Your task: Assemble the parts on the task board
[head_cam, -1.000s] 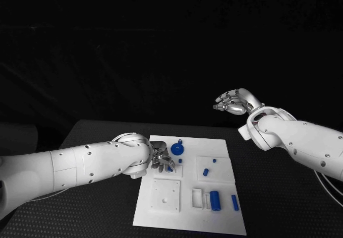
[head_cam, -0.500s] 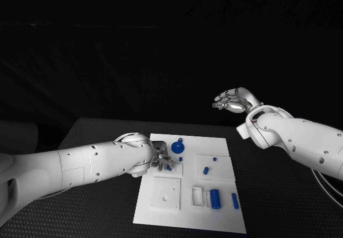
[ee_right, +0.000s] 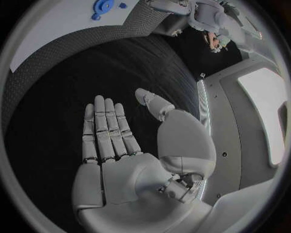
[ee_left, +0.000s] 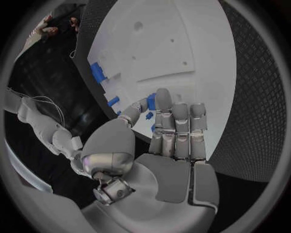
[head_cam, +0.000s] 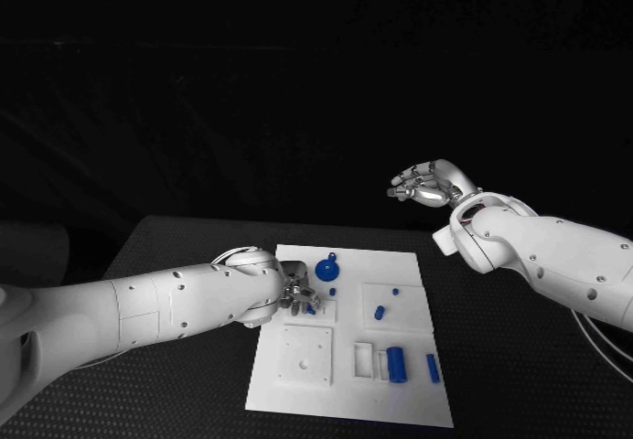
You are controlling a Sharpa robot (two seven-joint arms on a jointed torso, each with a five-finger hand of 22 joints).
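The white task board (head_cam: 310,384) lies in the middle of the table. My left hand (head_cam: 297,294) is low over the board's left upper part; its thumb and a finger pinch a small blue part (ee_left: 150,101) close to the board (ee_left: 182,43). A round blue disc (head_cam: 327,270) lies just beyond that hand. Small blue pegs (head_cam: 379,314) stand on the right upper block, and a blue cylinder (head_cam: 394,363) and a blue bar (head_cam: 433,368) lie lower right. My right hand (head_cam: 424,187) is raised beyond the board's far right corner, fingers half curled (ee_right: 109,131), holding nothing.
The black table (head_cam: 172,375) spreads around the board on both sides. A square white plate with holes (head_cam: 306,358) sits on the board's lower left. The right wrist view catches the board's corner with the blue disc (ee_right: 102,7).
My right hand has drifted slightly to the left while staying raised. The left hand stays at the same spot on the board, its fingers shifting only a little.
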